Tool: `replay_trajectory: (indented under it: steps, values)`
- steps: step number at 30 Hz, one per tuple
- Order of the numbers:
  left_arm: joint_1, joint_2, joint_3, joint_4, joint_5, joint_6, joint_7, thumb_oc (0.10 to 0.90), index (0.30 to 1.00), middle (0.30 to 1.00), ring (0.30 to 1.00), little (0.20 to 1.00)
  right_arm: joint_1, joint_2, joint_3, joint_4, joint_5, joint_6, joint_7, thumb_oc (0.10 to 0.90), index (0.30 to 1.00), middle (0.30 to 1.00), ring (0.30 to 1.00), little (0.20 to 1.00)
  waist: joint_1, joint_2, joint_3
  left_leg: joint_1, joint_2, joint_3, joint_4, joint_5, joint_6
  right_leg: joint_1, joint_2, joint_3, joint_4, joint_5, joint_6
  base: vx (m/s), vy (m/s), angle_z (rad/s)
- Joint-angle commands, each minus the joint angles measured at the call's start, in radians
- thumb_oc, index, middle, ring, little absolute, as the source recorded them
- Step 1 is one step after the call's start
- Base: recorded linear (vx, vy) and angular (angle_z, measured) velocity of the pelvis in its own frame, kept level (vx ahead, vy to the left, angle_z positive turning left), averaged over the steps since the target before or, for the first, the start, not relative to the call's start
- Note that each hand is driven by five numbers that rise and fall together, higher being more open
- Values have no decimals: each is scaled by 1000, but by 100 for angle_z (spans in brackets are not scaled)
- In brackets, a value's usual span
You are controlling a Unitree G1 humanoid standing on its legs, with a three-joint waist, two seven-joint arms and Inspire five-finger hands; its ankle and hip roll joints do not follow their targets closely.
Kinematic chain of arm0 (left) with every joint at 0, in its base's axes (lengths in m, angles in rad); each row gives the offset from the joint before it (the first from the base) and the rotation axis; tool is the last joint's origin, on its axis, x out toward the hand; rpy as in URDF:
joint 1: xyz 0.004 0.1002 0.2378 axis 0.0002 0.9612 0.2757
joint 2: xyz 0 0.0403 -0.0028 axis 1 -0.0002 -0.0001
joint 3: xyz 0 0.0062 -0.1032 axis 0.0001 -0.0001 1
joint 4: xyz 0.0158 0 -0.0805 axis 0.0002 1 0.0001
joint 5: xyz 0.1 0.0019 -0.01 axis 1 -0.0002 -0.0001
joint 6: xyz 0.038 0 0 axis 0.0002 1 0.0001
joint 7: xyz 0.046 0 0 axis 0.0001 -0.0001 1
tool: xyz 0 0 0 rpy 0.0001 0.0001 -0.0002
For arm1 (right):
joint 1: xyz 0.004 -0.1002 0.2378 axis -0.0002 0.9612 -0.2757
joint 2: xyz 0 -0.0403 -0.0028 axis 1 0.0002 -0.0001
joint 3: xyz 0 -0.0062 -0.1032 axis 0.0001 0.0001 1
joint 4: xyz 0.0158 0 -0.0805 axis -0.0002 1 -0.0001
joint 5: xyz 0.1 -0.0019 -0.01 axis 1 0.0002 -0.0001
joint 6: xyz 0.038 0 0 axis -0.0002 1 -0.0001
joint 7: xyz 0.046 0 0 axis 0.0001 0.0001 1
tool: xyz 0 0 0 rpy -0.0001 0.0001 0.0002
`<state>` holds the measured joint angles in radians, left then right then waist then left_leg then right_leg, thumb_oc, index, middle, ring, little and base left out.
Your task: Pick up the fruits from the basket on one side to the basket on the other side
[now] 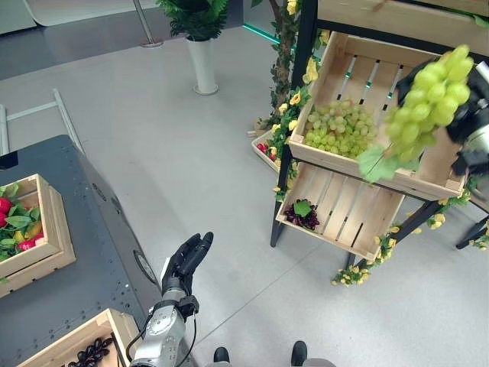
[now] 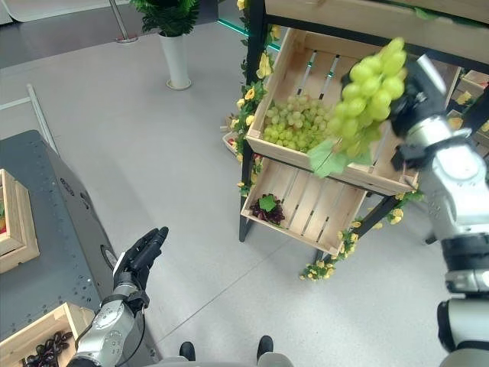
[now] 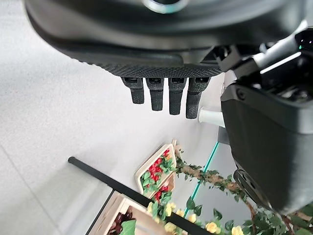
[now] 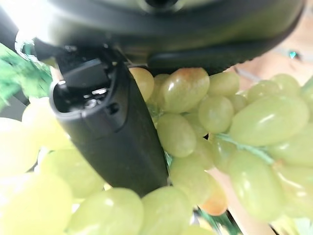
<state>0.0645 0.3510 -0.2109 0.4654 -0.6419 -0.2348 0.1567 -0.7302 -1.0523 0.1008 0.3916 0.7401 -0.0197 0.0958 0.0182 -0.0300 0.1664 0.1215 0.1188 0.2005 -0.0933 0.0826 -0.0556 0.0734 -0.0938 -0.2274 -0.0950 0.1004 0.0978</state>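
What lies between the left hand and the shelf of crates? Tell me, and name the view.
Bare grey floor. In the left eye view nothing lies between the open left hand and the shelf of crates. The right hand holds a green grape bunch above it.

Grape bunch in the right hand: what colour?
Light green grape bunch, clearest in the right eye view, held up by the right hand.

Silver-grey arms, dark left hand (image 1: 186, 262), black ribbed fingers (image 3: 157, 96)

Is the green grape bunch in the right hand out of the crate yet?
Out. The right hand holds the grape bunch in the air above the upper crate, where more green grapes lie.
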Motion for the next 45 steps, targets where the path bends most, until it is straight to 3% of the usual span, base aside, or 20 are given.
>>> replay_trajectory:
  steps: [1, 7, 10, 13, 19, 23, 33, 40, 43, 45]
  values:
    - [-45, 95, -56, -49, 8, -141, -6, 800, 900, 900, 900, 900, -236, -99, 72, 61, -41, -151, -95, 400, 300, 300, 300, 300, 42, -56, -110, 45, -54, -66, 6, -187, 22, 65, -29, -16, 8, -105, 10, 25, -20, 3]
    - [-40, 105, -76, -37, 0, -146, -15, 800, 900, 900, 900, 900, -394, -117, 222, 230, -144, -148, -160, 400, 300, 300, 300, 300, 61, -59, -121, 44, -49, -76, 6, -180, 14, 74, -28, -25, 8, -113, 5, 29, -20, 1]
    - [-40, 108, -88, -46, -6, -145, -8, 800, 900, 900, 900, 900, -464, -119, 303, 294, -253, -163, -206, 400, 300, 300, 300, 300, 72, -58, -123, 41, -49, -83, 6, -175, 12, 75, -28, -28, 8, -114, 5, 37, -21, 0]
    - [-41, 109, -93, -51, -10, -145, -1, 800, 900, 900, 900, 900, -513, -124, 386, 331, -442, -179, -261, 400, 300, 300, 300, 300, 82, -59, -123, 36, -50, -90, 6, -172, 11, 74, -30, -33, 8, -114, 6, 10, -5, 0]
    - [-32, 108, -103, -57, -11, -148, 16, 800, 900, 900, 900, 900, -532, -143, 508, 364, -692, -196, -304, 400, 300, 300, 300, 300, 94, -57, -120, 28, -48, -101, 6, -164, 9, 74, -32, -44, 8, -117, 7, 8, -3, 1]
    - [-29, 109, -107, -64, -19, -141, 23, 800, 900, 900, 900, 900, -518, -136, 559, 418, -806, -211, -306, 400, 300, 300, 300, 300, 109, -55, -117, 22, -46, -106, 6, -158, 9, 75, -34, -58, 8, -119, 7, -6, -6, 9]
    - [-34, 100, -111, -49, -25, -145, 28, 800, 900, 900, 900, 900, -436, -72, 554, 626, -915, -229, -328, 400, 300, 300, 300, 300, 133, -41, -111, 14, -46, -122, 6, -150, 12, 78, -36, -77, 8, -123, 3, -14, -4, 9]
    - [-32, 96, -113, -51, -36, -152, 38, 800, 900, 900, 900, 900, -372, -45, 533, 705, -988, -172, -331, 400, 300, 300, 300, 300, 136, -27, -107, 9, -47, -123, 6, -145, 14, 78, -39, -83, 8, -120, 1, -2, -1, 0]
    - [-34, 93, -111, -53, -39, -151, 43, 800, 900, 900, 900, 900, -362, -42, 535, 724, -989, -121, -288, 400, 300, 300, 300, 300, 134, -23, -105, 8, -46, -122, 6, -142, 13, 77, -39, -82, 8, -121, -1, 0, 0, 0]
    - [-34, 88, -111, -54, -35, -149, 45, 800, 900, 900, 900, 900, -351, -37, 530, 745, -949, -38, -195, 400, 300, 300, 300, 300, 132, -22, -104, 9, -46, -122, 6, -141, 13, 79, -38, -80, 8, -122, -3, 0, 0, 0]
